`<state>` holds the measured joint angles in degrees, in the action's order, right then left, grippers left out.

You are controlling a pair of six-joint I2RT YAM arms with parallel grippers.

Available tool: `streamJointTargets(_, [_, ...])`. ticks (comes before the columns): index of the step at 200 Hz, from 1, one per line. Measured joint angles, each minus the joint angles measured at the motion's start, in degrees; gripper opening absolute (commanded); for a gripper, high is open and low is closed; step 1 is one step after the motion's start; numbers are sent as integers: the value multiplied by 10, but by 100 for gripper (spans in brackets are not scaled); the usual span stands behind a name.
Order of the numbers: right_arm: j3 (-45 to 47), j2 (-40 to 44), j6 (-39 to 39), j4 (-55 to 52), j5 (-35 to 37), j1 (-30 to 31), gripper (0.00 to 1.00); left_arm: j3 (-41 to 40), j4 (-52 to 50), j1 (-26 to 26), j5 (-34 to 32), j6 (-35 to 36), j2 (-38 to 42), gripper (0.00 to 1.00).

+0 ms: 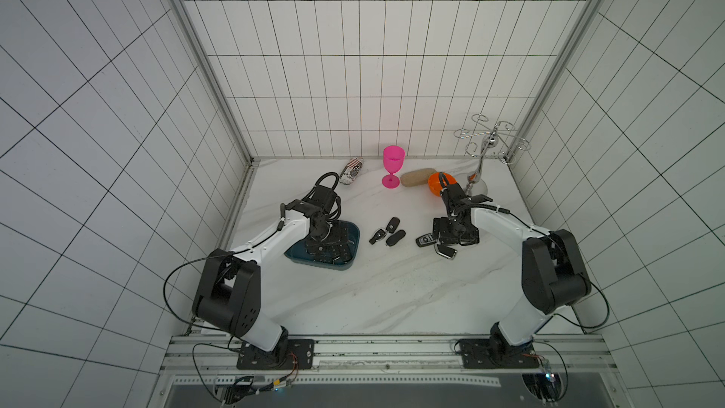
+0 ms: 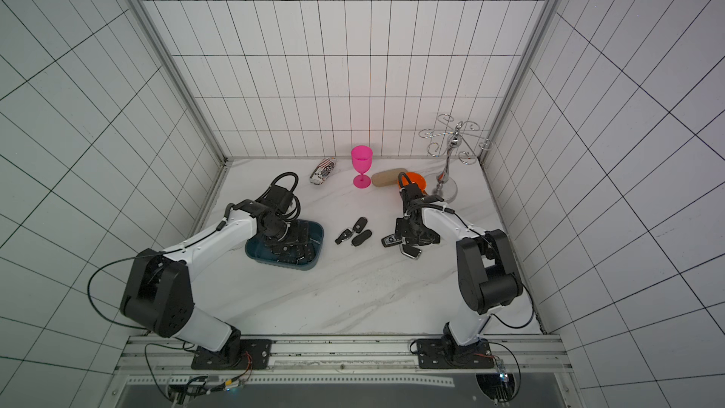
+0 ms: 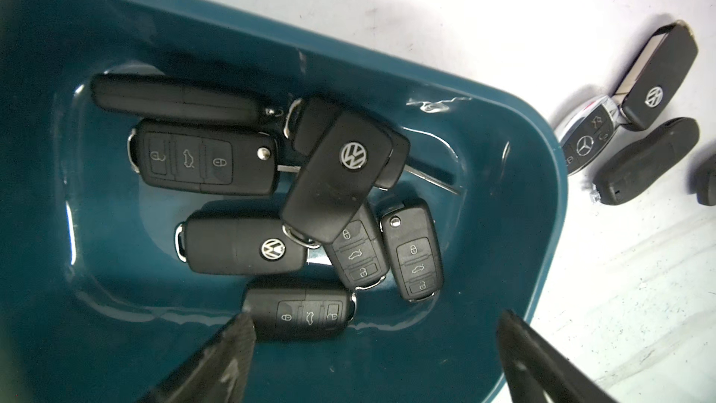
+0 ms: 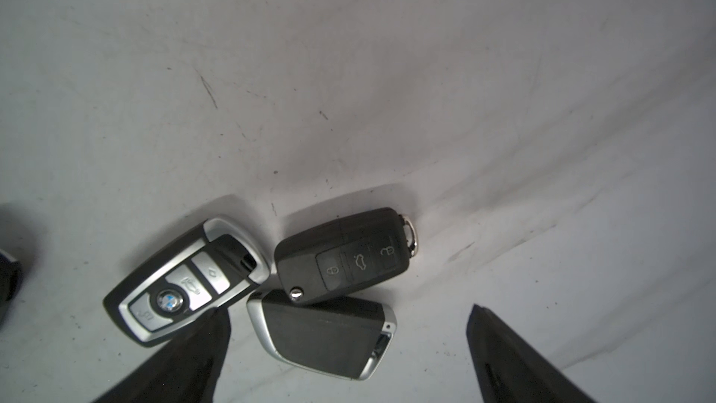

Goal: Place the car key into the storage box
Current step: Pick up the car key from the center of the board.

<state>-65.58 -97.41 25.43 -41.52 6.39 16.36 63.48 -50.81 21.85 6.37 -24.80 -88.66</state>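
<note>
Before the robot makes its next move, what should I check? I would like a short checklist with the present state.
1. Left gripper open and empty: ok.
2. Keys in the storage box lie below its rim: ok.
3. Right gripper open, holding nothing: ok.
4. Black flip key clear of silver-edged key: not ok, they touch.
5. Table cleared of keys: not ok, three keys lie between the arms.

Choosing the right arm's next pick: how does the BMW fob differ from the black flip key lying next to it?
The BMW fob has a silver frame and silver buttons; the flip key is black, with only a chrome ring and release button. The BMW fob is longer; the flip key is stubbier. Both lie buttons up on the white table, and neither is held.
</note>
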Motion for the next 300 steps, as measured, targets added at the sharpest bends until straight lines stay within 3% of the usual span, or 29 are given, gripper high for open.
streamJointTargets(85, [-17,-53,-6,11,-31,-21,95,0,0,-1,8,0,0,95])
streamJointTargets(147, [-17,-59,-8,16,-38,-21,83,0,2,-1,14,0,3,95])
streamJointTargets(219, [-11,-76,-8,23,-46,-21,83,-2,7,-1,24,0,7,95])
streamJointTargets(263, [-10,-76,-9,27,-55,-21,57,-5,9,-1,25,0,11,95])
streamJointTargets(300, [-9,-75,-9,28,-62,-25,46,-6,9,-1,25,0,14,95])
